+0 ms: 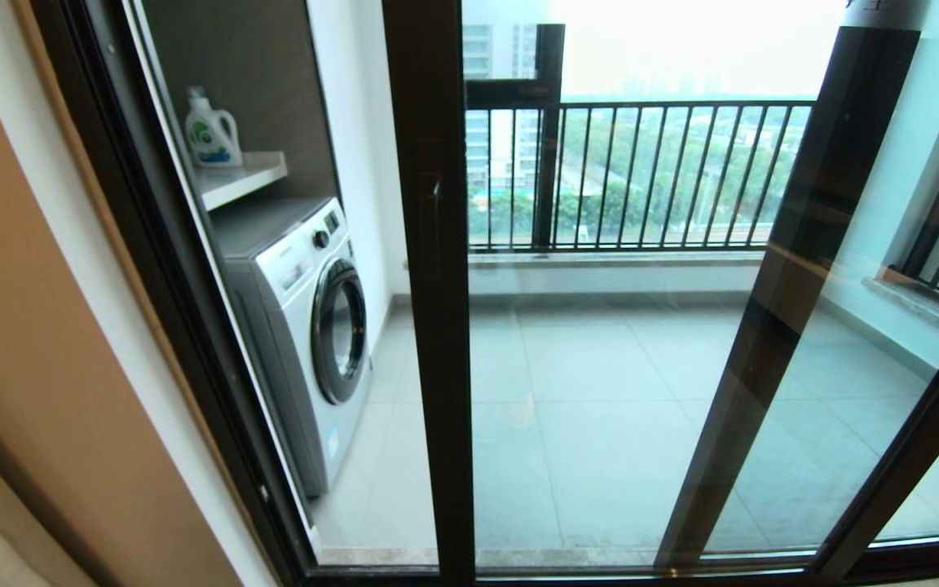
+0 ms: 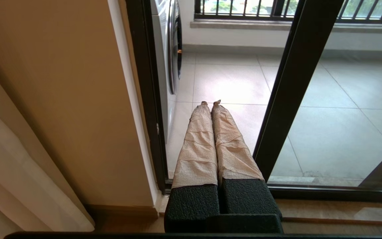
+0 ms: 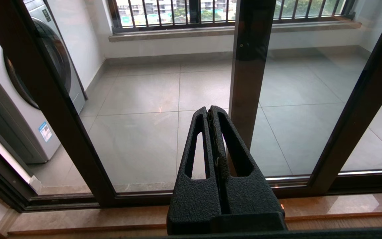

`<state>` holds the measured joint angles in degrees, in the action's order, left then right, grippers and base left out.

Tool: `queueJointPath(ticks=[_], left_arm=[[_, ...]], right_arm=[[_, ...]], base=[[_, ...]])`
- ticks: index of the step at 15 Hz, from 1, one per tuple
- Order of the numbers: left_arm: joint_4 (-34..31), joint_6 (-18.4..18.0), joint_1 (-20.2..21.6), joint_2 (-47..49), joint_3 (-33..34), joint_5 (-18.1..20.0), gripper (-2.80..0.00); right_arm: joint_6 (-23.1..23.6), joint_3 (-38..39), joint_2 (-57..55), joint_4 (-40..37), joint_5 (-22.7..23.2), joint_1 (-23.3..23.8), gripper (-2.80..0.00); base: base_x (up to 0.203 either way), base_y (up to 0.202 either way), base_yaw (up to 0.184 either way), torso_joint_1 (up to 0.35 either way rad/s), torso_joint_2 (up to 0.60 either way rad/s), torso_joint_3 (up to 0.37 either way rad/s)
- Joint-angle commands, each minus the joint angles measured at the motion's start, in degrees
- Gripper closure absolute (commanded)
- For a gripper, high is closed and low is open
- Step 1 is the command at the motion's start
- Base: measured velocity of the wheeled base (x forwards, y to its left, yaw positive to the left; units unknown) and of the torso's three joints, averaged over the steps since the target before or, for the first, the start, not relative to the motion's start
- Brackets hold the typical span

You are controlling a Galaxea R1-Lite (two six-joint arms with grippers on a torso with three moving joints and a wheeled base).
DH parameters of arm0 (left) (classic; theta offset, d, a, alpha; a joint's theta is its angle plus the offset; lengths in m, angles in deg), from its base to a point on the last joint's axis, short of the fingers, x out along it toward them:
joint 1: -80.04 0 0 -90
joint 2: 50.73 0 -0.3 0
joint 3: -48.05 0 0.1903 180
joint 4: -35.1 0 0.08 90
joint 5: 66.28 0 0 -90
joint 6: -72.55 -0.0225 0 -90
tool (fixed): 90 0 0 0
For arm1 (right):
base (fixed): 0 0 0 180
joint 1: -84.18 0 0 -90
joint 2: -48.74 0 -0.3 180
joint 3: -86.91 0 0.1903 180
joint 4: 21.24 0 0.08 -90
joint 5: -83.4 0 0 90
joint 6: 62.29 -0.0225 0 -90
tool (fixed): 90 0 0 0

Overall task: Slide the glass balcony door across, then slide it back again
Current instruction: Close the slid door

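Note:
The glass balcony door [image 1: 600,391] is a clear pane in a dark frame; its left upright [image 1: 430,326] carries a short dark bar handle [image 1: 435,218]. A strip between that upright and the dark outer frame [image 1: 152,269] looks open. Neither gripper shows in the head view. My left gripper [image 2: 211,103], with tan-wrapped fingers, is shut and empty; it hangs low and points into that strip, beside the door's upright [image 2: 293,83]. My right gripper [image 3: 209,108] is shut on nothing, short of the door's glass [image 3: 138,139], between its upright [image 3: 45,99] and a second dark upright [image 3: 249,66].
On the balcony a white washing machine [image 1: 306,326] stands at the left under a shelf holding a detergent bottle [image 1: 210,130]. A black railing [image 1: 641,171] closes the far side. A beige wall [image 1: 46,326] and pale curtain [image 2: 12,166] flank the left; a threshold [image 3: 78,215] runs below.

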<state>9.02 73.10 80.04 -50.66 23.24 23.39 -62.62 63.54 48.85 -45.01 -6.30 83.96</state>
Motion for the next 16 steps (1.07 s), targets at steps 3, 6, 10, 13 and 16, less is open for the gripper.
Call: queueJointPath(ticks=[3,6,10,13,16], left_arm=[[-0.6,0.6,0.0,0.0,-0.1,0.0,0.0],[-0.3,0.4,0.0,0.0,0.0,0.0,0.0],[-2.7,0.7,0.0,2.3,-9.7,0.3,0.0],[-4.4,1.0,0.0,12.1,-18.6,3.2,0.0],[-1.3,3.7,-0.3,25.9,-23.2,6.0,0.0]], right_arm=[[0.0,-0.1,-0.1,0.0,0.0,0.0,0.0],[0.0,0.0,-0.1,0.0,0.0,0.0,0.0],[0.0,0.0,-0.1,0.0,0.0,0.0,0.0],[0.0,0.0,-0.1,0.1,0.0,0.0,0.0],[0.0,0.0,-0.1,0.0,0.0,0.0,0.0]], base=[[0.0,0.0,0.0,0.0,0.0,0.0],[0.0,0.0,0.0,0.0,0.0,0.0],[0.0,0.0,0.0,0.0,0.0,0.0],[0.0,0.0,0.0,0.0,0.0,0.0],[0.0,0.0,0.0,0.0,0.0,0.0]])
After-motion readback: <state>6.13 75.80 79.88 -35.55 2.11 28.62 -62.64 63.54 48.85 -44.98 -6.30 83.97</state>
